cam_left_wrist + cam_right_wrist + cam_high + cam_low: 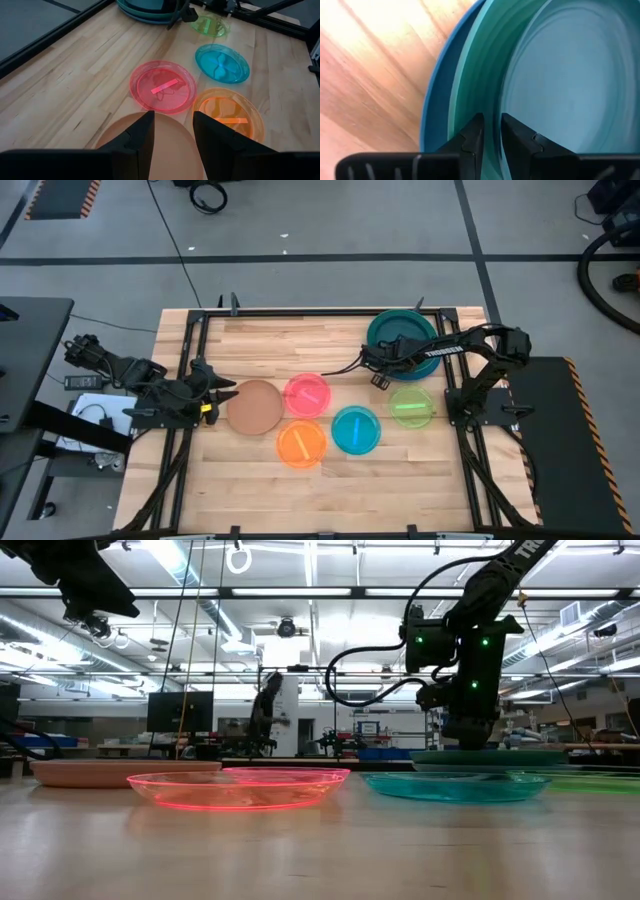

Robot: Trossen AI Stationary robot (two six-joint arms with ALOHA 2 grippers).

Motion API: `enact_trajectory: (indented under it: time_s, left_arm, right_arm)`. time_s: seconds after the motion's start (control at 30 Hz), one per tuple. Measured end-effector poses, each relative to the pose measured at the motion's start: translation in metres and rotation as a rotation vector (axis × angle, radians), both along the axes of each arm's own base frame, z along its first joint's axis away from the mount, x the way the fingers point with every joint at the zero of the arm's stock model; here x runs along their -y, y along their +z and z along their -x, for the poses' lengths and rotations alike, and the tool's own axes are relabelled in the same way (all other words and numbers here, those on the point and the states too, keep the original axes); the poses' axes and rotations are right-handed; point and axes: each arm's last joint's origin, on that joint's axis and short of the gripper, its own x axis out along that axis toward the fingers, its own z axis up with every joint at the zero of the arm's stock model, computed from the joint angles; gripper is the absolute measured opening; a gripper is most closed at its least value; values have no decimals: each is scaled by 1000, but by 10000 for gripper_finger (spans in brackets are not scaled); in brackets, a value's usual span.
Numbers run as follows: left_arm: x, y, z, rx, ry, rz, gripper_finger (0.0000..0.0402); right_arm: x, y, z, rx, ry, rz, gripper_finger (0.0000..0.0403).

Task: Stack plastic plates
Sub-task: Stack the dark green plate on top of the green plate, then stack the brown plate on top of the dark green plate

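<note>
A stack of plates [403, 330] had already been built at the far right of the bench [250, 480]: in the right wrist view a blue plate [436, 105] lay at the bottom, a teal plate [470, 85] in it, and a darker teal plate [570, 85] on top. By that showing the large and one medium plate were done.

The right hand [378, 362] was at the near-left edge of that stack, its fingers [472, 137] drawn close with only a thin gap, astride the rim of the upper plate; whether it actually pinched the rim could not be told.

Five plates lay single on the bench. The brown plate [256, 407] sat at the left, with the pink plate [307, 394] just to its right, the orange plate [302, 444] nearer, the cyan plate [355, 430] right of that, and the green plate [410, 406] near the stack.

The left hand [222, 392] hovered at the brown plate's left edge, fingers [137, 137] spread and holding nothing. Judged so, less than half the work was finished.
</note>
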Motion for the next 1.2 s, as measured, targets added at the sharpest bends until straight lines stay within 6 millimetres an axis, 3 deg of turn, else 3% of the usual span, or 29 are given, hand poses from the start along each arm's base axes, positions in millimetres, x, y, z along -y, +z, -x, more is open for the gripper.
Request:
enact_trajectory:
  time_s: [0.37,0.63,0.93,1.2]
  left_arm:
    - [0,0,0,6,8,-5,142]
    - [4,1,-11,32,39,-1,142]
    - [27,-27,-42,-244,-144,89,142]
    - [40,-50,-57,-435,-171,194,142]
  right_arm:
    - [-2,0,0,7,16,-63,100]
    - [-4,26,-14,-1,35,-65,152]
    - [-23,51,-35,37,116,68,158]
    - [-46,70,-55,120,210,229,156]
